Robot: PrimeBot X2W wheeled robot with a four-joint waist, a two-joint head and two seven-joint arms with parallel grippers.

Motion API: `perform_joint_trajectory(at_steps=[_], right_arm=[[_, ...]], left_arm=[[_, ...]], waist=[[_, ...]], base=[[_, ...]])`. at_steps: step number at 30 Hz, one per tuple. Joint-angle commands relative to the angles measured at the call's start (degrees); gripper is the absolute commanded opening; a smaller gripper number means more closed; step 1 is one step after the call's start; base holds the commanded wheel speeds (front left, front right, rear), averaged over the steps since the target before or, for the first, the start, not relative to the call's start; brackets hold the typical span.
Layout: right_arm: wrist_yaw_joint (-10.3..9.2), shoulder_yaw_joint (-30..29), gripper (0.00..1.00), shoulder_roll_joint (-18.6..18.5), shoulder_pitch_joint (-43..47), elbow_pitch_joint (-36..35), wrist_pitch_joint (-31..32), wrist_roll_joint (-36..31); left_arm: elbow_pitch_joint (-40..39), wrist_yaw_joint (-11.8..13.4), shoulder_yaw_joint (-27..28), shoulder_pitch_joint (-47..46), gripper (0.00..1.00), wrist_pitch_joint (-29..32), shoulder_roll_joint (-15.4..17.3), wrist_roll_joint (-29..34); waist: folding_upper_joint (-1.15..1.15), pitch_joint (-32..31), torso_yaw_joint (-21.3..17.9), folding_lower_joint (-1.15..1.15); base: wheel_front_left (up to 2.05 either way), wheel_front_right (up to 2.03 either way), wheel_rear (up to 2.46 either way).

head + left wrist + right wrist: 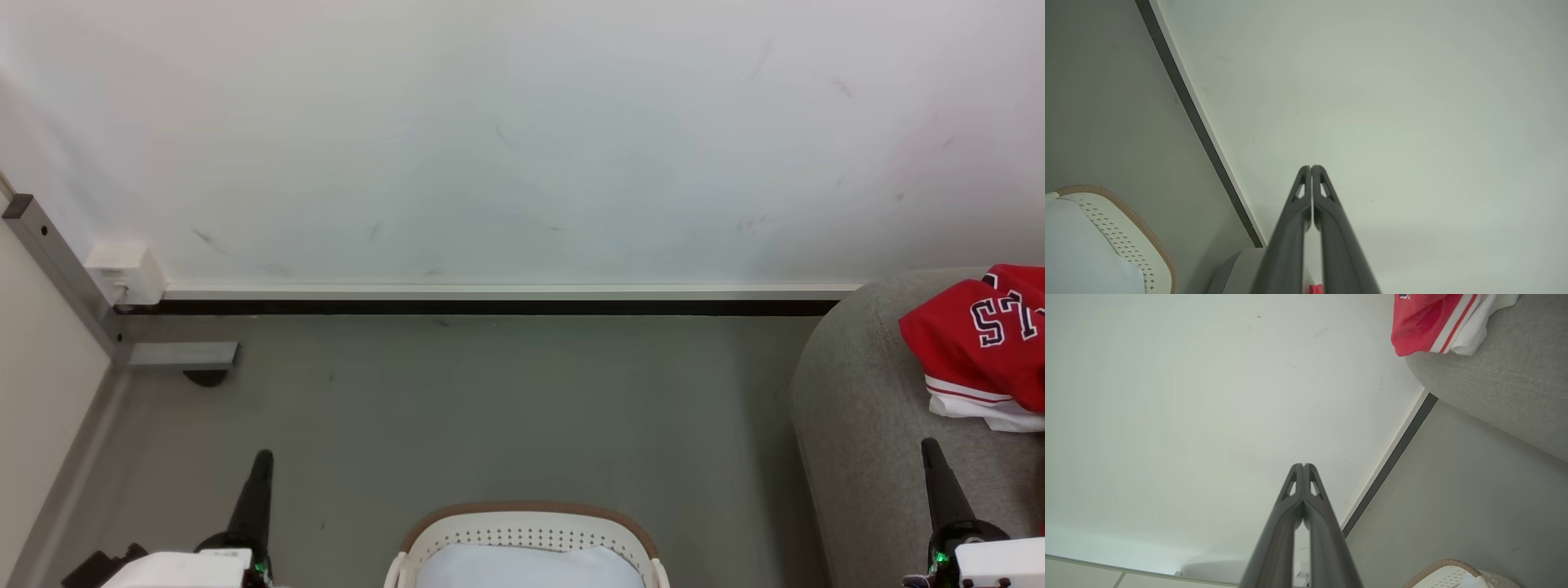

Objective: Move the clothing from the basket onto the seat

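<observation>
The left gripper (1310, 168) has its two long dark fingers pressed together at the tips with nothing between them. The right gripper (1303, 465) is the same, closed and empty. Both sit low at the sides in the head view, pointing up toward the scuffed white wall (522, 139) and not reaching for anything. Between them, at the bottom edge of that view, is the far end of the white perforated laundry basket (529, 513) with its tan rim. It stands on the grey floor (490, 408), and only a pale, smooth surface (522, 567) shows inside. I cannot tell whether that is the basket's bottom, a liner or cloth, and no red is visible in it. A red jersey (976, 343) with navy, white-outlined lettering and white striped trim lies crumpled on the light grey sofa (857, 425) at the right, just ahead of the right gripper. My reading is that this garment's transfer is done and the arms are parked between picks, or at the end. The next move calls for tilting down to see the whole basket. If any clothing remains, a gripper must open and descend inside the rim.
</observation>
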Motion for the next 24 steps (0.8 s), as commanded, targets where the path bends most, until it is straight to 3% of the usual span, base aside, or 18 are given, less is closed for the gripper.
perform_joint_trajectory(at_steps=[1,24], right_arm=[[-0.09,-0.47,0.00,-0.04,-0.86,-0.50,0.43,1.40],[-0.11,-2.10,0.00,0.69,-1.24,-0.64,3.02,9.89]], left_arm=[[-0.44,-0.36,0.40,-0.87,0.00,0.52,0.50,-1.20],[-0.79,-0.53,1.22,-1.35,0.00,3.01,0.56,-10.82]], waist=[[0.00,0.02,0.01,0.00],[0.00,0.39,0.20,0.00]], base=[[0.00,0.00,0.00],[0.00,0.00,0.00]])
